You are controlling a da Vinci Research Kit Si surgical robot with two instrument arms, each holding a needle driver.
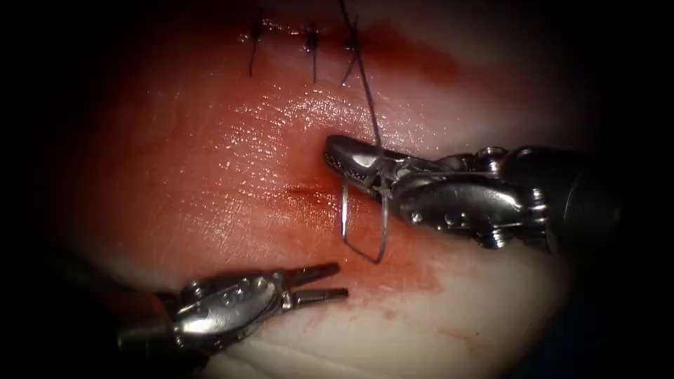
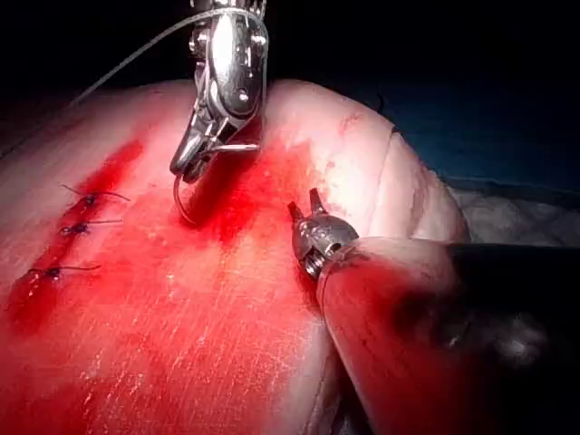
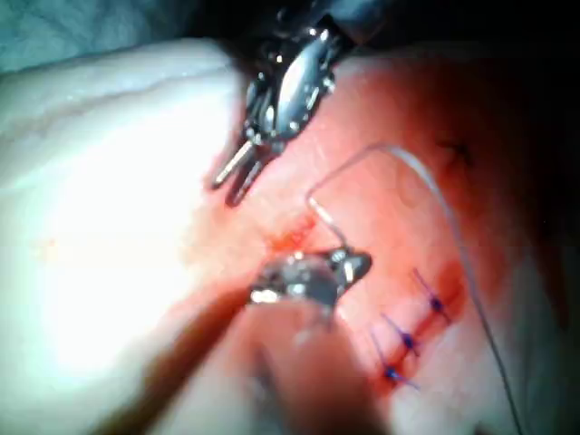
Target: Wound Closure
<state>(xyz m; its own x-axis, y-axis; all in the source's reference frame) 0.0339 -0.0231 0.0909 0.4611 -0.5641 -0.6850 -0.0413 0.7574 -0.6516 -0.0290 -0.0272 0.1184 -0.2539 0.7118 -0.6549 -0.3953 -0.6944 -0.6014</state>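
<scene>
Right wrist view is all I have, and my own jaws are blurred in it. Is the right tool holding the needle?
Observer: Yes. In the endoscope view the right tool is shut on the needle around its middle. The curve hangs below the jaws, seemingly clear of the tissue.
Operator: The left tool?
Observer: The left tool is open and holds nothing.
Operator: The thread?
Observer: The thread runs from the right tool up past the rightmost of three stitches.

no readable text, labels, brands, numbers or signs on anything in these views
</scene>
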